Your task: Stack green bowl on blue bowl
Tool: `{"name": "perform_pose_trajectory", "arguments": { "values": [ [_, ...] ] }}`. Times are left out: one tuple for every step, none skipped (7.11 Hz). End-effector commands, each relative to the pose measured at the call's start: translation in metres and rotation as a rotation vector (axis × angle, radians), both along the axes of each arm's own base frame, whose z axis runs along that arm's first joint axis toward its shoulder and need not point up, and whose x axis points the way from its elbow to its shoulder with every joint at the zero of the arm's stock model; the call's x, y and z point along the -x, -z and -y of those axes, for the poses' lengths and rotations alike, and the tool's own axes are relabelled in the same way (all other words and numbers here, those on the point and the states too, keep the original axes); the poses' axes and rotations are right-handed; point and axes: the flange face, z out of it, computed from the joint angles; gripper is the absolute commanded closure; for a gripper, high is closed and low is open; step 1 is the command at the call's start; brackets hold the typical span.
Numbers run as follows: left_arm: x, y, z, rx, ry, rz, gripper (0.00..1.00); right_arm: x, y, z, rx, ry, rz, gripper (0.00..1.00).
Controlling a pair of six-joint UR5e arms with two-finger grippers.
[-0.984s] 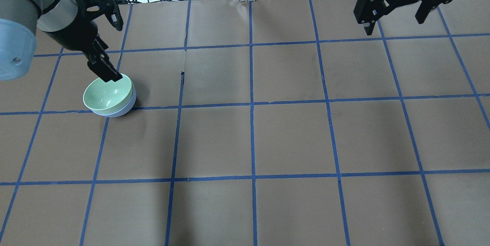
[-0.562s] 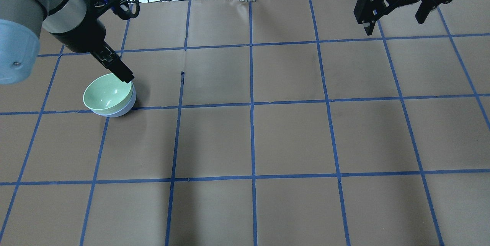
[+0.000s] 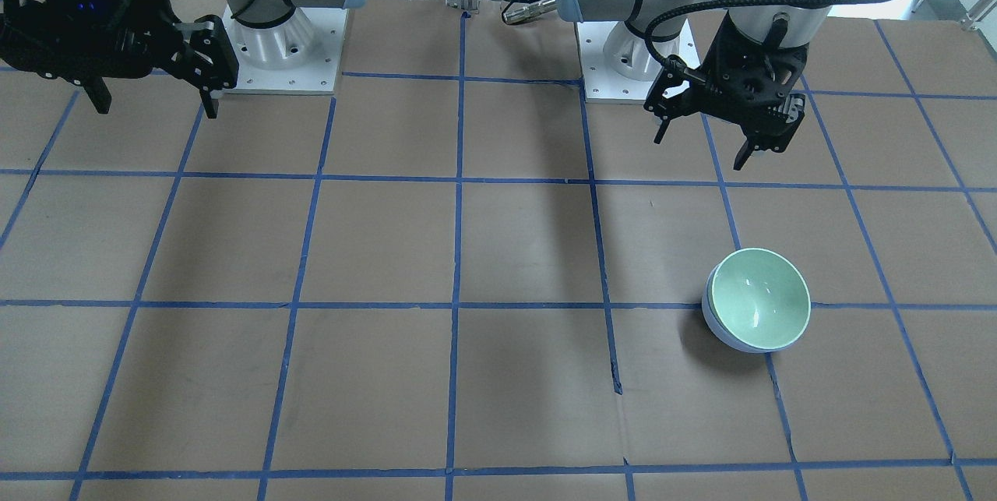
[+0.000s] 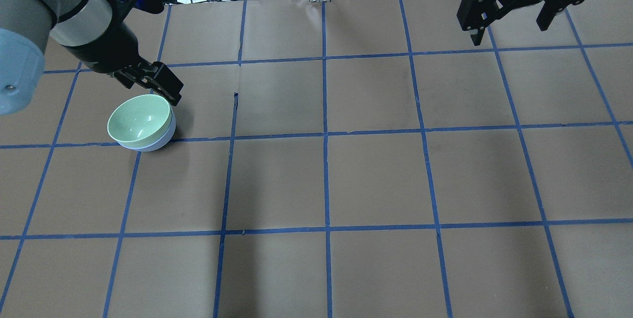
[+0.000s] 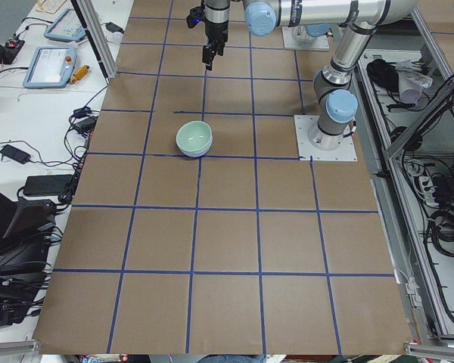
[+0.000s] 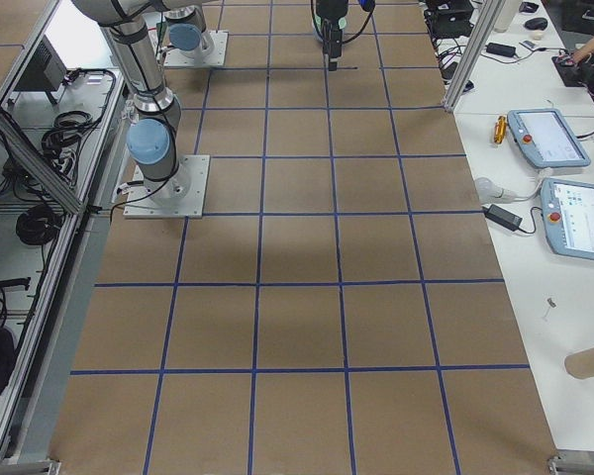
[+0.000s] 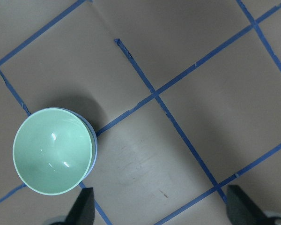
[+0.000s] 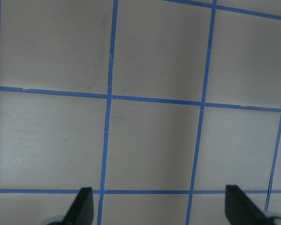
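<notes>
Green bowl sits nested inside the blue bowl, upright, mouth up. Only a thin band of the blue one shows around and under the green rim (in the left wrist view it is a bare sliver along one side). The stack rests on the brown table, over a crossing of the blue tape lines.

Left gripper: fingers spread apart, nothing between them. It hangs above the table, off the blue bowl toward the robot's base side, touching neither bowl. From its wrist camera the stack lies below and off to one side of the fingertips, not between them.

Right gripper: fingers also spread, empty, well apart from the blue bowl, far off toward the robot's right. Its wrist camera shows only taped table beneath.

A short torn end of tape lies near the blue bowl, on the side toward the table's middle
</notes>
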Motion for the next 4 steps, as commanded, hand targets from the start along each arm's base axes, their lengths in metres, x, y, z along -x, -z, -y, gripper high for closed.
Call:
{"name": "perform_pose_trajectory", "arguments": {
  "values": [
    [0.0150,-0.0152,-0.0063,-0.040,-0.185,-0.008,0.00,0.0000,0.0000,0.0000,0.000,0.000,0.000,0.00],
    [0.0186,-0.0213,-0.0098,-0.051,-0.239,-0.008,0.00,0.0000,0.0000,0.0000,0.000,0.000,0.000,0.00],
    [0.0193,-0.0219,-0.0113,-0.051,-0.257,-0.008,0.00,0.0000,0.0000,0.0000,0.000,0.000,0.000,0.00],
    [0.0238,-0.0249,-0.0137,-0.044,-0.275,-0.011,0.00,0.0000,0.0000,0.0000,0.000,0.000,0.000,0.00]
  ]
}}
